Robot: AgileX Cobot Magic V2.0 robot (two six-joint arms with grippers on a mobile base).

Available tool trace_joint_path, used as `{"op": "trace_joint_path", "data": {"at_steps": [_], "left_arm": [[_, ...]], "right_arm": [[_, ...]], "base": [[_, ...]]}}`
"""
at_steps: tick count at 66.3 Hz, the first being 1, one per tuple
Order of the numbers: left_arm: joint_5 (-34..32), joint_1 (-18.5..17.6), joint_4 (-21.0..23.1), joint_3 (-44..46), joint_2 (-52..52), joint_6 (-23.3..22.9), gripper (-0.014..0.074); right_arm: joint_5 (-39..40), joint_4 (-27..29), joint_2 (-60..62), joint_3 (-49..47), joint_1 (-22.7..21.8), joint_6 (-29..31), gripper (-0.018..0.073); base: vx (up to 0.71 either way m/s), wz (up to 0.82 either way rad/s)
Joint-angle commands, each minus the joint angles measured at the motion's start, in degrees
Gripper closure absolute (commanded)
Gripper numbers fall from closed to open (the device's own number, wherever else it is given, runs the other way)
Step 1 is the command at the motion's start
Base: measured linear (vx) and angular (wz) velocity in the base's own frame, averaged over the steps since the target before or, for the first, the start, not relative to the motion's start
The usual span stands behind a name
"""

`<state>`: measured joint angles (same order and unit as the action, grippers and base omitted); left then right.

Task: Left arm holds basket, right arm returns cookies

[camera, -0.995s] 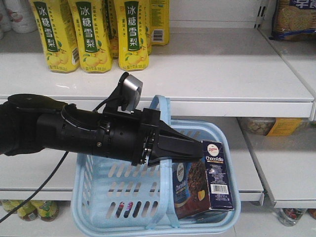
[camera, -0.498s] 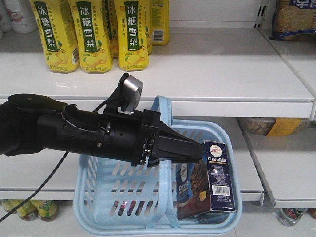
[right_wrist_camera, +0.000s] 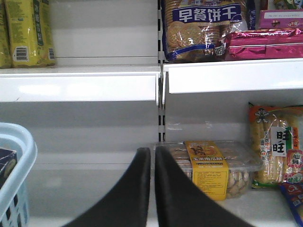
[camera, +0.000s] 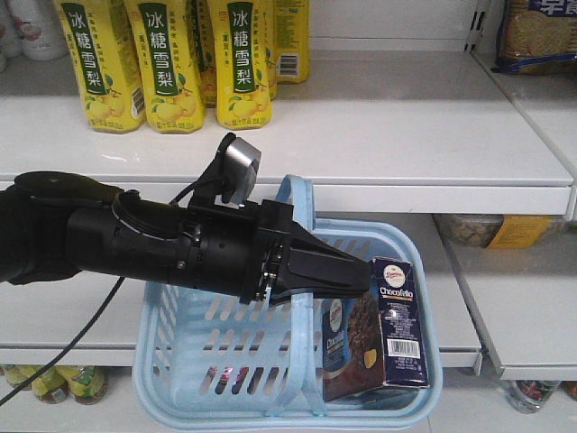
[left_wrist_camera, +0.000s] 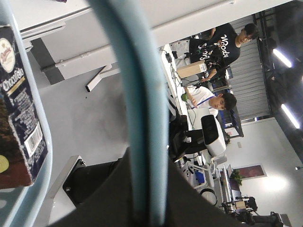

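One left arm (camera: 162, 248) reaches in level from the left, its left gripper (camera: 352, 273) closed round the arched handle (left_wrist_camera: 142, 118) of the single basket (camera: 216, 361). One box of cookies (camera: 383, 325) stands upright in the basket's right end. The right gripper (right_wrist_camera: 152, 161) points level at the shelving, its jaws almost together and holding nothing. Behind, three yellow cartons (camera: 171, 63) front the upper shelf (camera: 406, 135).
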<state>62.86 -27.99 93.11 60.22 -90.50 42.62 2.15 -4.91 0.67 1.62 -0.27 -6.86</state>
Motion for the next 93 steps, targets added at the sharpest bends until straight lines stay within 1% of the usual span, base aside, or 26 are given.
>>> {"op": "trace_joint_path", "data": {"at_steps": [1, 11, 17, 26, 41, 47, 58, 68, 78, 86, 93], "left_arm": [[0.44, 0.24, 8.45, 2.13, 2.83, 2.63, 0.0599], [0.44, 0.24, 8.45, 2.13, 2.83, 2.63, 0.0599], [0.44, 0.24, 8.45, 2.13, 2.83, 2.63, 0.0599], [0.44, 0.24, 8.45, 2.13, 2.83, 2.63, 0.0599], [0.44, 0.24, 8.45, 2.13, 2.83, 2.63, 0.0599], [0.44, 0.24, 8.45, 2.13, 2.83, 2.63, 0.0599], [0.44, 0.24, 8.45, 2.13, 2.83, 2.63, 0.0599], [0.44, 0.24, 8.45, 2.13, 2.83, 2.63, 0.0599], [0.44, 0.24, 8.45, 2.13, 2.83, 2.63, 0.0599], [0.44, 0.24, 8.45, 2.13, 2.83, 2.63, 0.0599], [0.44, 0.24, 8.45, 2.13, 2.83, 2.63, 0.0599]], "right_arm": [[5.0, -0.19, 0.7, 0.93, -0.29, 0.64, 0.057], [9.01, -0.19, 0.7, 0.87, -0.29, 0.57, 0.057], [8.41, -0.19, 0.7, -1.81, -0.29, 0.57, 0.057], [4.25, -0.19, -1.97, -9.21, -0.29, 0.57, 0.057], [-7.8, 2.89, -16.0, -23.58, -0.29, 0.18, 0.057], [-9.46, 2.95, -21.61, -26.35, -0.29, 0.18, 0.057], [-7.08, 3.36, -28.19, -26.44, -0.29, 0.39, 0.057], [-6.7, 3.61, -31.67, -26.44, -0.29, 0.34, 0.057], [-6.4, 7.75, -33.08, -26.44, -0.29, -1.1, 0.0566], [-6.63, 7.87, -33.08, -26.44, -0.29, -0.77, 0.0559], [-7.51, 7.82, -33.08, -26.44, -0.29, 1.14, 0.0533]], "base": [[0.0, 0.0], [0.0, 0.0], [0.0, 0.0], [0.0, 0.0], [0.0, 0.0], [0.0, 0.0], [0.0, 0.0], [0.0, 0.0], [0.0, 0.0], [0.0, 0.0], [0.0, 0.0]]}}
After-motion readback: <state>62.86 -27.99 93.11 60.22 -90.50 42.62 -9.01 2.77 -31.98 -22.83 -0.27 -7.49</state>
